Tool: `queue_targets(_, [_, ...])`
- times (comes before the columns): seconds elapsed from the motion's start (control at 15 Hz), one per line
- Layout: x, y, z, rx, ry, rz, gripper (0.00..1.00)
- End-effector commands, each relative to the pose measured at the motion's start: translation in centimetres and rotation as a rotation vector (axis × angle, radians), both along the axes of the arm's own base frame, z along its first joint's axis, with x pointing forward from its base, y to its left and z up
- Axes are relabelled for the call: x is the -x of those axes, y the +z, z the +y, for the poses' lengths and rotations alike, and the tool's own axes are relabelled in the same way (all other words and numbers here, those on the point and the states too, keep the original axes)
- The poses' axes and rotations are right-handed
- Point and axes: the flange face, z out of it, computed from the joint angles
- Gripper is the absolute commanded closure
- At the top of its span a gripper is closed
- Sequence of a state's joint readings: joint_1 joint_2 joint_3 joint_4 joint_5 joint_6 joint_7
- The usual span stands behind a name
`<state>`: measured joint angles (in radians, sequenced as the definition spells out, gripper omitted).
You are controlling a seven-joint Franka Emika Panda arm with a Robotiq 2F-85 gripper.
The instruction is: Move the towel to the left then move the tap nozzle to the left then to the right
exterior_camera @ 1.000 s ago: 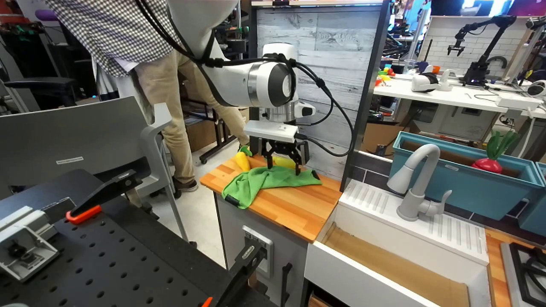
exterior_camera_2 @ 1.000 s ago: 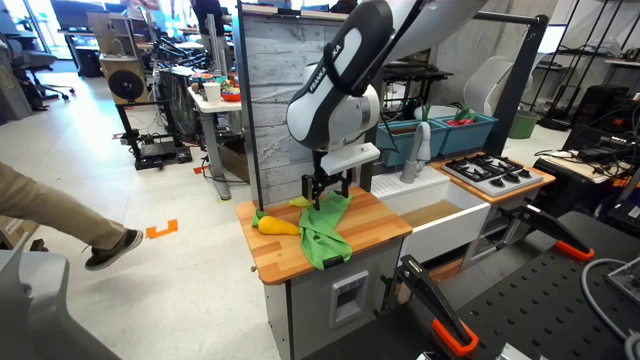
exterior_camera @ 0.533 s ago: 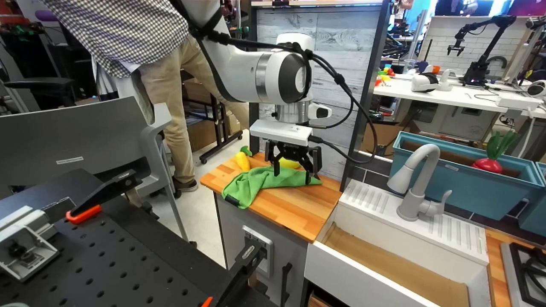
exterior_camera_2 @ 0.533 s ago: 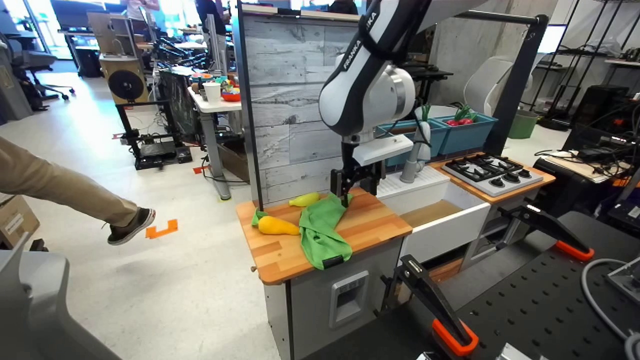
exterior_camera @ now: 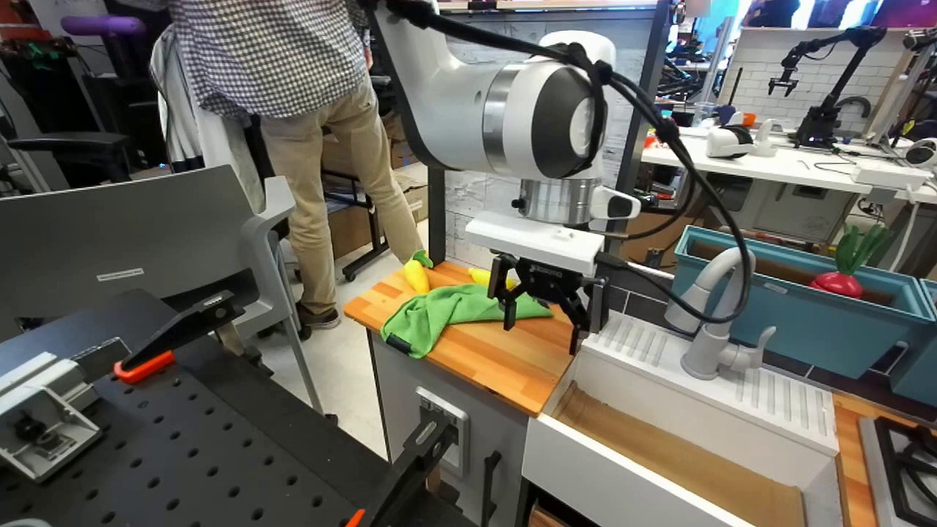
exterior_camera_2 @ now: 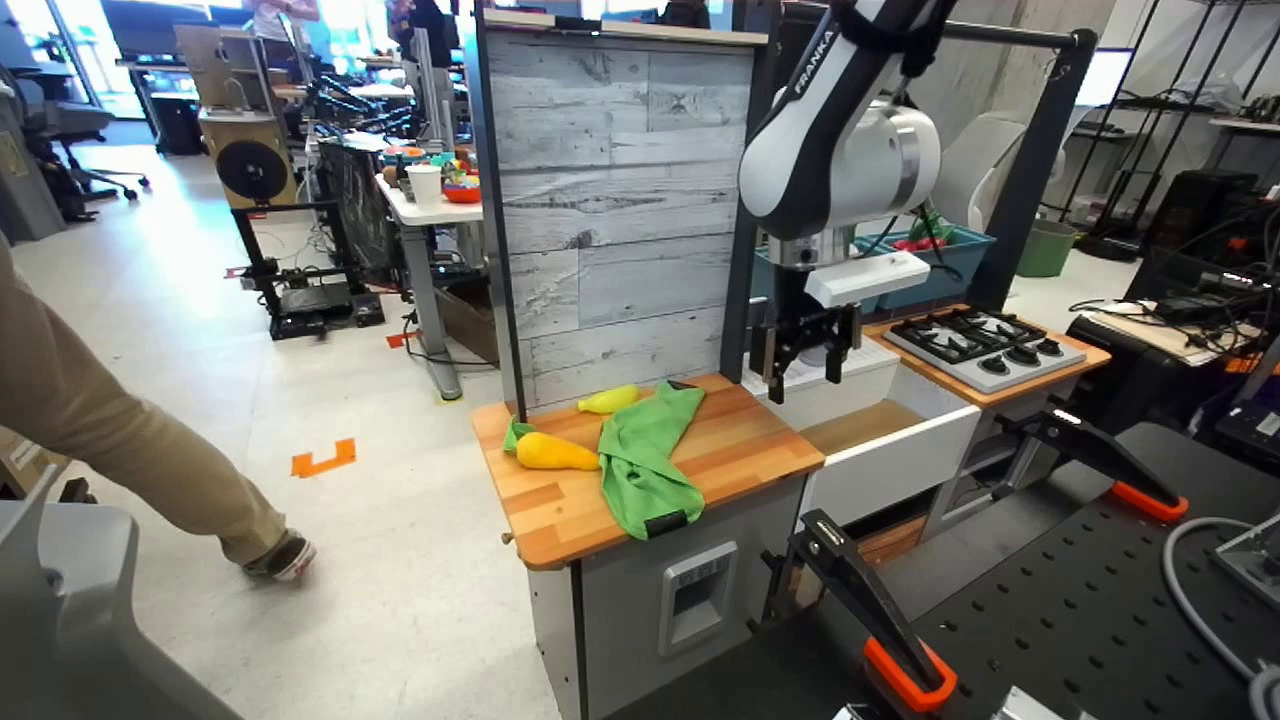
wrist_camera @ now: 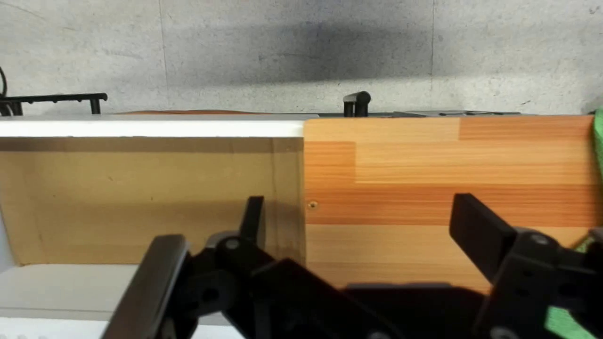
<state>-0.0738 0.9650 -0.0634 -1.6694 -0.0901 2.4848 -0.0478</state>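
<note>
The gripper (exterior_camera: 542, 333) is spread wide in the air; the towel (exterior_camera: 450, 307) lies on the wooden counter (exterior_camera: 505, 356).
In an exterior view the gripper hangs above where the counter meets the sink (exterior_camera: 585, 468), fingers (exterior_camera: 509, 311) well apart; the green towel lies loosely bunched, a black-patched corner at the counter's front edge, and the grey tap nozzle (exterior_camera: 714, 271) arches behind the sink. In an exterior view a yellow-orange vegetable (exterior_camera_2: 555, 452) lies just beside the towel and a paler vegetable (exterior_camera_2: 608, 400) near the counter's back edge, while the tap nozzle is mostly hidden behind the arm (exterior_camera_2: 790, 165) and gripper. In the wrist view the fingers stand apart over sink and counter, with bits of green towel at the right edge.
</note>
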Motion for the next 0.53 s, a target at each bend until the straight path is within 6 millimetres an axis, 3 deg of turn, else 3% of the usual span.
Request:
queue_targets(0.0, [1.7, 2.8, -3.5, -0.043, -0.047, -0.029, 0.00])
queue_targets(0.47, [2.0, 8.4, -9.4, -0.138, -0.204, -0.111, 0.00])
